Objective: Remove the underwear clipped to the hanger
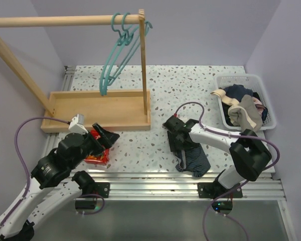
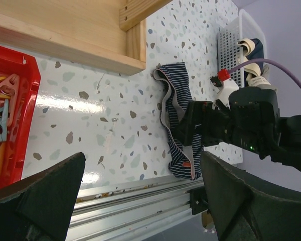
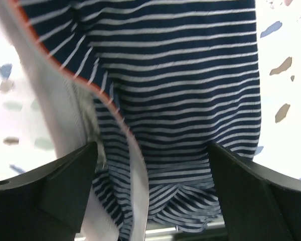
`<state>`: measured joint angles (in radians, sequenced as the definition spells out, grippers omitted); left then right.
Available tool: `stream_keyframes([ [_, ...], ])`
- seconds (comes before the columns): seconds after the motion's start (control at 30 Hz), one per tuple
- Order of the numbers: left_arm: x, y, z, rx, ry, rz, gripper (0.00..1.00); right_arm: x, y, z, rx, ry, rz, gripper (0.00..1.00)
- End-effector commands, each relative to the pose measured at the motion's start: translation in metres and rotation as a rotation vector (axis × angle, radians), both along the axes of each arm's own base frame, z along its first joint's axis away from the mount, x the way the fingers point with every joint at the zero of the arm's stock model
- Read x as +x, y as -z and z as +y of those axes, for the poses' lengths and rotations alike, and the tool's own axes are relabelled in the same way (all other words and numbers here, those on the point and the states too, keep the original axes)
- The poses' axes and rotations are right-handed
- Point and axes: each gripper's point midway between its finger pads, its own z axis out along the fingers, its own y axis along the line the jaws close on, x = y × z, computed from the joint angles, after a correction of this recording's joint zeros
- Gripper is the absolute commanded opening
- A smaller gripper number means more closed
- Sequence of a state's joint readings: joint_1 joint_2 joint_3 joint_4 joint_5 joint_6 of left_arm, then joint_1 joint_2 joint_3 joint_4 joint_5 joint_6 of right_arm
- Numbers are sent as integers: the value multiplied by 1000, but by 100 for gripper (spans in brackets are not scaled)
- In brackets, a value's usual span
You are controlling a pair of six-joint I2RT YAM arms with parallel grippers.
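A speckled table point(image 1: 190, 85) is seen from above, with a wooden rack point(image 1: 98, 108) stood at its far left and teal hangers point(image 1: 108, 70) hung bare from the rack's rod. At the far right, heaped clothes point(image 1: 241, 108) are held in a white basket point(image 1: 271, 119). The navy striped briefs point(image 1: 194, 161) are laid crumpled on the table near its front rail, free of any hanger, between the rack's base and the basket. The right gripper point(image 1: 179, 143) is lowered over the far end of the briefs, and in the right wrist view its fingers point(image 3: 50, 191) are spread wide to either side of the striped cloth, with nothing pinched. The left gripper point(image 1: 106, 138) is held above the table at the front left, its jaws likewise parted and empty, just beside a red tray point(image 2: 20, 75) in which coloured clips point(image 2: 0, 110) are gathered.
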<state>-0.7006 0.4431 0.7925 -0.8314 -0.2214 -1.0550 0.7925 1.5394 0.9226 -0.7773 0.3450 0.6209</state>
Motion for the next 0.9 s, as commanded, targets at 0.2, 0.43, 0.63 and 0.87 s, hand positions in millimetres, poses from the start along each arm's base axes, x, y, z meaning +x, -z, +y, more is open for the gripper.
stream_keyframes([
  [0.2, -3, 1, 11, -6, -36, -20, 100, 7, 39, 0, 134, 158, 20, 63],
  [0.43, -5, 1, 11, -4, -30, -20, 100, 21, -11, 15, 293, 171, -112, 0],
  [0.63, -1, 2, 5, 5, -9, -21, 100, 82, -163, -15, 308, 263, -529, 0],
  [0.87, 10, -7, -20, -25, 66, -46, 100, 149, -249, -142, -24, 664, -752, 0],
])
